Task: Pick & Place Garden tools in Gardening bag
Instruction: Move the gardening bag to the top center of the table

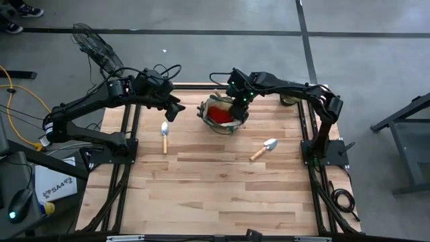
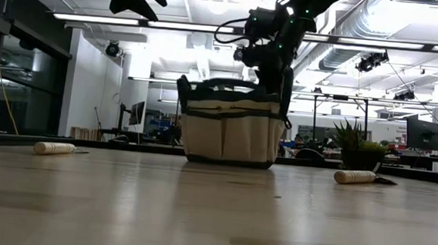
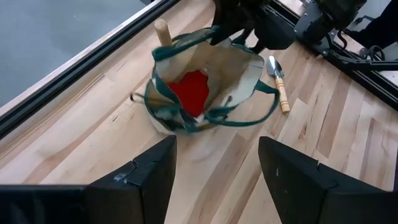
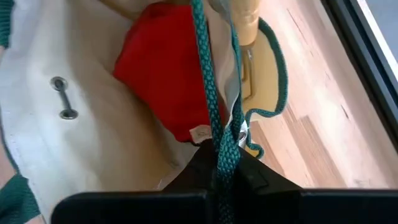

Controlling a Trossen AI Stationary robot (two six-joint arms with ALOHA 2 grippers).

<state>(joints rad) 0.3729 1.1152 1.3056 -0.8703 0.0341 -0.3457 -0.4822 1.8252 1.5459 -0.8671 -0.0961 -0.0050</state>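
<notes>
Right claw (image 1: 236,106) down at gardening bag (image 1: 222,115) rim, top centre of high view; closed. Green loop handle (image 4: 219,124) draped across it: snag risk, could drag or tip bag on lift. Left claw (image 1: 176,109) part open, empty, hovering left of bag.

Count: 1 bag, 1 red cloth (image 1: 219,114) inside, 2 trowels on worktop (image 1: 215,195): one left (image 1: 164,135), one right (image 1: 263,149).

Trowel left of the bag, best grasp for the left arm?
Grip the trowel across its wooden handle, coming straight down. It lies flat with bare table around it, blade toward the far edge, handle toward the near edge. The left hand hovers open just beyond the blade.
</notes>
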